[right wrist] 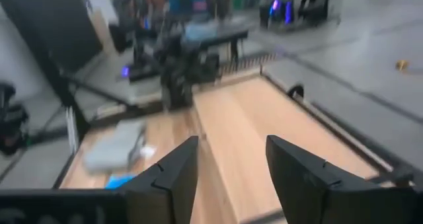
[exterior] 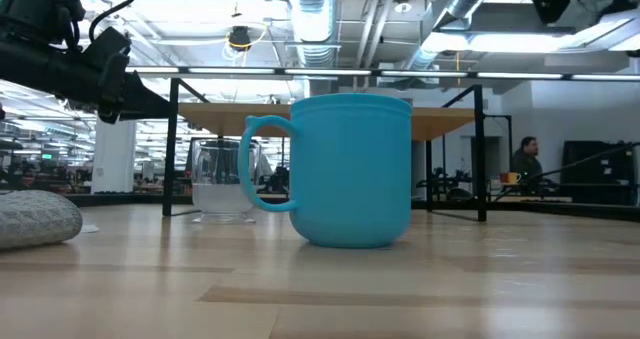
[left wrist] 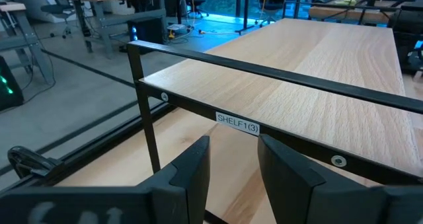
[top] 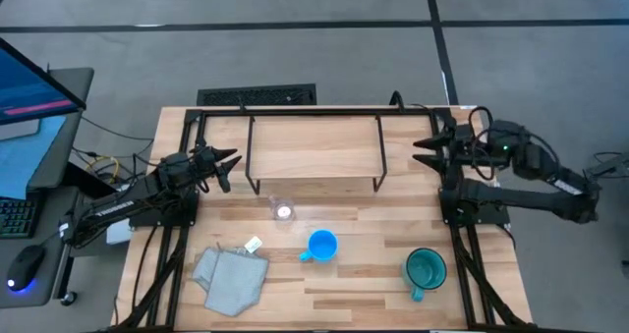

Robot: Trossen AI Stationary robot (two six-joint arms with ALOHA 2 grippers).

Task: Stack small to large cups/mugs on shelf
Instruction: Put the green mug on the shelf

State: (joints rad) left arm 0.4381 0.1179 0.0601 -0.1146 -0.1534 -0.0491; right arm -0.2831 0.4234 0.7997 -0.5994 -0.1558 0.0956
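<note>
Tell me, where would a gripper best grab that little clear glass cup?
Probably from straight above, fingers closing across the rim of the small clear glass cup. It stands upright, mouth open, without a handle, apart from the bright blue mug.

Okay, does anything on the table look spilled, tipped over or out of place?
Nothing stands out. The glass cup, blue mug and teal mug all stand upright on the table; the grey cloth just lies rumpled near the front.

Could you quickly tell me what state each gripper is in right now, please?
Left gripper: open, holding nothing, beside the shelf.
Right gripper: open, holding nothing.
</note>
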